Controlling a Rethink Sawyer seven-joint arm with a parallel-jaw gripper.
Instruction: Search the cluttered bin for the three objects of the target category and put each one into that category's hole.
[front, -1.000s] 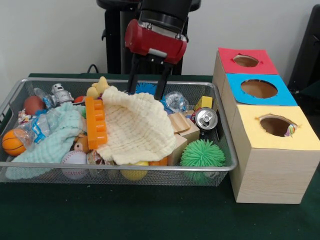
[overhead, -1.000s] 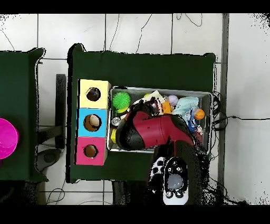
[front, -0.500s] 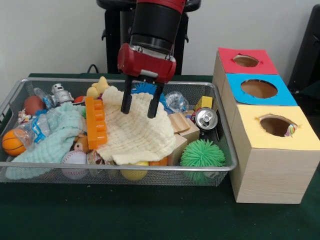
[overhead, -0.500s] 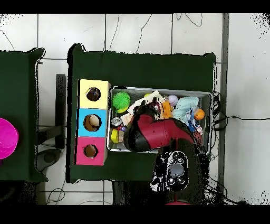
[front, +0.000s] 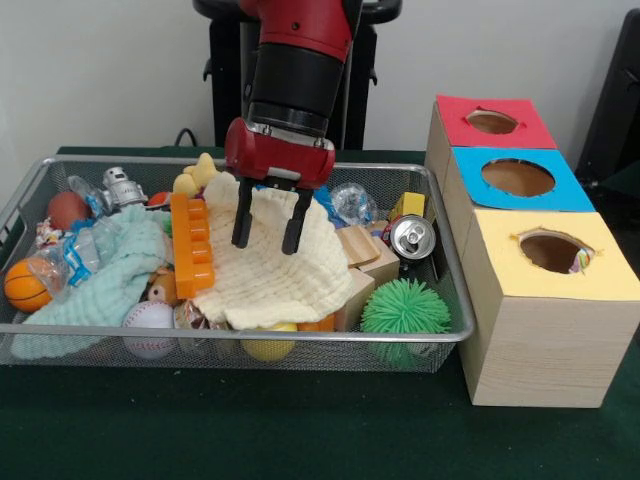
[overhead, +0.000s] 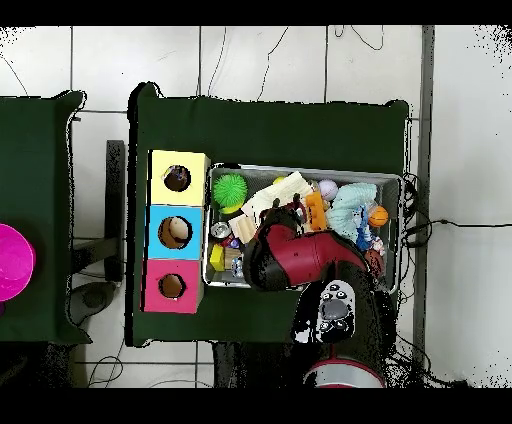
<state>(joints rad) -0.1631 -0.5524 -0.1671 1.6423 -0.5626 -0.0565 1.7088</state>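
Observation:
The wire mesh bin (front: 250, 335) holds a heap of toys and also shows in the overhead view (overhead: 392, 180). My gripper (front: 264, 245) is open and empty, its two black fingers (front: 241, 222) pointing down just over the cream waffle cloth (front: 275, 275) in the middle of the bin. The yellow-topped hole (front: 550, 250) is in the nearest wooden box, to the right of the bin; a bit of colourful print (front: 580, 262) shows inside its right edge. A small speckled piece (front: 47, 235) lies at the bin's far left; I cannot tell what it is. In the overhead view the arm (overhead: 300, 260) hides all but the gripper's fingertips.
A mint-green cloth (front: 110, 280), orange brick (front: 192, 245), drink can (front: 412, 237), green spiky ball (front: 404, 308), baseball (front: 148, 320), small basketball (front: 22, 285) and wooden blocks (front: 362, 250) crowd the bin. The blue-topped box (front: 520, 178) and red-topped box (front: 492, 122) stand behind the yellow one.
My gripper has come down from the bin's far side and forward over the cream cloth, staying open. The cloth has not changed.

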